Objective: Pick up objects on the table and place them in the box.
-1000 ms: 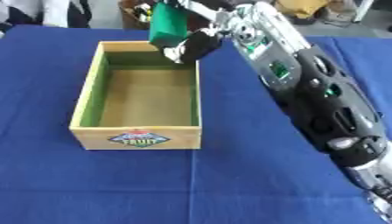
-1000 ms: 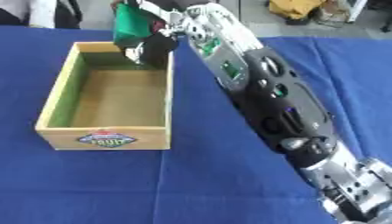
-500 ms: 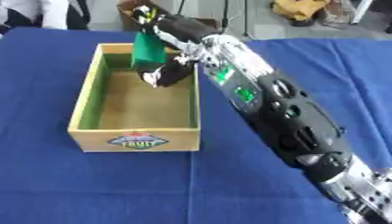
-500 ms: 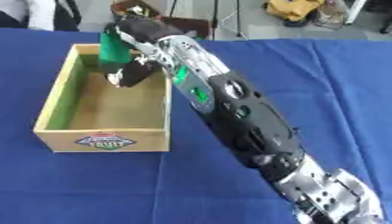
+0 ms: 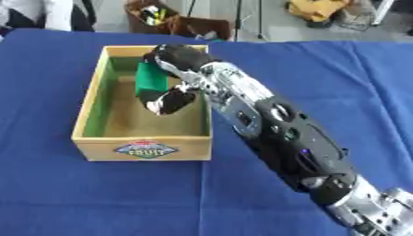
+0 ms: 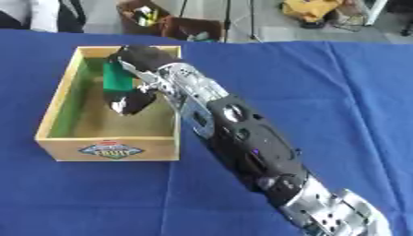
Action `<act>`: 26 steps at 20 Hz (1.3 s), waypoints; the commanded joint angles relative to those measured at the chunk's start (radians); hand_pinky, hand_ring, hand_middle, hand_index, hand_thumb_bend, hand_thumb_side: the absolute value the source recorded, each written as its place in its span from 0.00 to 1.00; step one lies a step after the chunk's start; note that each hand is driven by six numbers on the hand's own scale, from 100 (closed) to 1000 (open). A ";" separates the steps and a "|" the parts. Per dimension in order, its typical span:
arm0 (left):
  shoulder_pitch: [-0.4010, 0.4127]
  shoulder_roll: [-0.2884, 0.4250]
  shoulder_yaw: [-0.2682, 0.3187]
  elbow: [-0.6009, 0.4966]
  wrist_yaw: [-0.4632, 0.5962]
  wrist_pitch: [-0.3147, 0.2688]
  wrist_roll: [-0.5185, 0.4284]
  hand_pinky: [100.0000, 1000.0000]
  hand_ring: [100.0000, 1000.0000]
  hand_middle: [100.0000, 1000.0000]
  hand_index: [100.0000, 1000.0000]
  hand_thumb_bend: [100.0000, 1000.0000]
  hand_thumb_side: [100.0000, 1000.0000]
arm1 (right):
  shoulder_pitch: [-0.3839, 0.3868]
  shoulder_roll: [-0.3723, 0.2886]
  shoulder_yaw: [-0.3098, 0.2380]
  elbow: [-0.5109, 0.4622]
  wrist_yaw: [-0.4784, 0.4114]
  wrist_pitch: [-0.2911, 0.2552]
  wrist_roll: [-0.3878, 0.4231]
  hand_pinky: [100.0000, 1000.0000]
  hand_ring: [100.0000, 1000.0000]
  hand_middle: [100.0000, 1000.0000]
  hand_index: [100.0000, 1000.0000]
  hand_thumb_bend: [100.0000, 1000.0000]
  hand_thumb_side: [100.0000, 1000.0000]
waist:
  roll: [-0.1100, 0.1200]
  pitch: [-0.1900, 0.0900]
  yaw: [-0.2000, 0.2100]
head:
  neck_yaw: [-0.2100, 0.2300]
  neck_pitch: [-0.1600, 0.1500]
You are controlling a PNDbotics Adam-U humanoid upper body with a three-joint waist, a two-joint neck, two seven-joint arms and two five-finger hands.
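Inside the box (image 5: 89,117), toward its far half: a green object (image 5: 150,79), flat-sided, block-like, held upright. Lower end near the box floor; whether it touches the floor cannot be told. Exact kind of object not clear, only the green colour and slab shape.

Right hand (image 5: 171,99) has the green object, fingers gripping it from above and below, the pale fingertips showing just below and beside the green. Hand sits within the box walls, closer to the right wall than the left.

Right arm runs from the lower right corner of the view diagonally up and left, over the box's right wall, wrist bent down into the box. Arm black with silver segments.

Box: wooden, rectangular, open top, long axis running away from the robot. Inner left wall looks green; floor plain tan. Printed diamond-shaped label (image 5: 146,149) on the near outer face, lettering not readable. No other contents made out on the visible part of the floor.

Worktop (image 5: 97,198) covered with a blue cloth; box stands left of centre on it.

Left hand not seen in either view.

Beyond the worktop's far edge: a brown container (image 6: 174,23) on the floor, some yellow stuff (image 6: 310,9) further right.
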 commanded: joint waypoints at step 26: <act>-0.014 0.013 0.000 -0.017 0.003 0.002 0.001 0.53 0.67 0.83 0.87 0.00 0.96 | -0.031 -0.065 -0.049 -0.070 0.045 -0.021 0.068 0.90 0.95 0.84 0.93 0.60 0.93 | 0.010 -0.028 -0.017 | 0.002 -0.013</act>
